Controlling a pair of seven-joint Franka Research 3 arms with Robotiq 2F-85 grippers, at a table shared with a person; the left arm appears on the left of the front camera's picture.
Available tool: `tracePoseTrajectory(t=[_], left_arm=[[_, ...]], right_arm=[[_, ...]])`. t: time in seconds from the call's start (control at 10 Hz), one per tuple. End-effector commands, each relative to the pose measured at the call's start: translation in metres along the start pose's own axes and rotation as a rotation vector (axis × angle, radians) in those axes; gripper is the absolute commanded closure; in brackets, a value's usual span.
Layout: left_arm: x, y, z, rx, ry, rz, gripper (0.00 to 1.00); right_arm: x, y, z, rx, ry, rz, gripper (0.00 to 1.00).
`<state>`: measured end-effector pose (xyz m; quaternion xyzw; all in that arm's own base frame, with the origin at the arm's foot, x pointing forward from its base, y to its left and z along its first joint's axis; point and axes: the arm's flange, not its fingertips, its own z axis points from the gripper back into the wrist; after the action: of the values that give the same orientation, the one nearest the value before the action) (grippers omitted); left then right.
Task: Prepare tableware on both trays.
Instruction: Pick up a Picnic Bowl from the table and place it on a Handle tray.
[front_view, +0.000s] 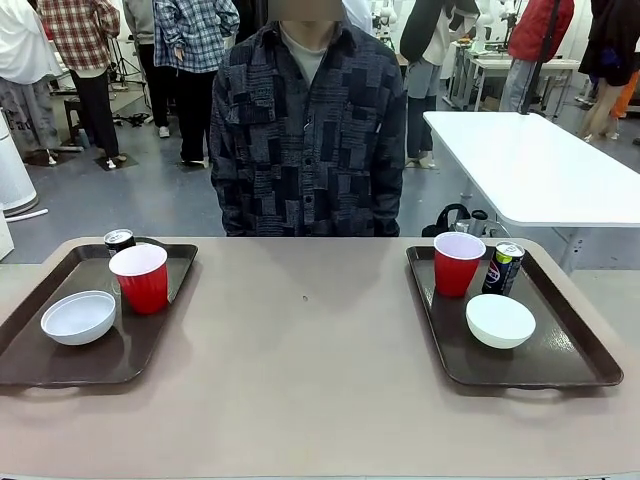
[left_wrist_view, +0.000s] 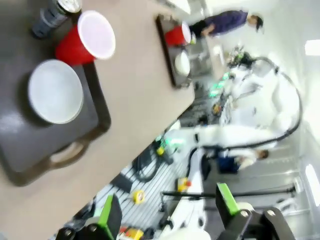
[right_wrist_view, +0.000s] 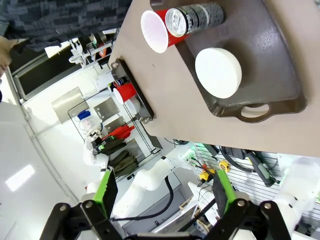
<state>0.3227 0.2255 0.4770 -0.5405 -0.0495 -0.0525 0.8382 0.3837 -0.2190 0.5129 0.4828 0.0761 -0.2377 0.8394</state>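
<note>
Each tray carries one cup, one bowl and one can. On the left tray (front_view: 30, 350) the red cup (front_view: 140, 277) stands upright near the right edge, the white bowl (front_view: 78, 317) just beside it at 8 o'clock, and the black can (front_view: 119, 241) behind the cup at 11 o'clock. On the right tray (front_view: 570, 365) the second red cup (front_view: 458, 262) stands at the far left corner, the second can (front_view: 502, 268) just beside it at 3 o'clock, and the second bowl (front_view: 500, 320) at 5 o'clock from that cup.

Handling, as judged: the cups look thin-walled and light, likely to flex or tip; take them low on the wall with gentle pressure. The bowls look stiff and smooth, possibly slippery; a hold across the rim suits them. The cans are rigid and slim, heavier if full; take them mid-body.

The surface (front_view: 310, 360) between the trays is bare. A person (front_view: 308, 140) stands at the far side.

The left tool (left_wrist_view: 170, 215) has its fingers apart and empty, raised off the near edge of the left tray. The right tool (right_wrist_view: 162, 192) is likewise spread and empty, above the near side of the right tray.
</note>
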Motion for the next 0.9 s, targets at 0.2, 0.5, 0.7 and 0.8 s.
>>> tracePoseTrajectory(t=[0.2, 0.5, 0.7, 0.8], left_arm=[[0.016, 0.025, 0.041, -0.003, -0.318, 0.22, 0.0], [0.024, 0.02, 0.041, 0.047, -0.24, 0.258, 0.0], [0.037, 0.003, 0.019, 0.256, 0.005, 0.277, 0.0], [0.027, 0.026, 0.037, 0.058, -0.232, 0.249, 0.0]], right_arm=[[-0.001, 0.002, 0.0, 0.006, 0.003, 0.001, 0.0], [-0.001, 0.002, 0.0, 0.006, 0.003, 0.001, 0.0], [-0.001, 0.002, 0.0, 0.006, 0.003, 0.001, 0.0], [-0.001, 0.002, 0.0, 0.006, 0.003, 0.001, 0.0]])
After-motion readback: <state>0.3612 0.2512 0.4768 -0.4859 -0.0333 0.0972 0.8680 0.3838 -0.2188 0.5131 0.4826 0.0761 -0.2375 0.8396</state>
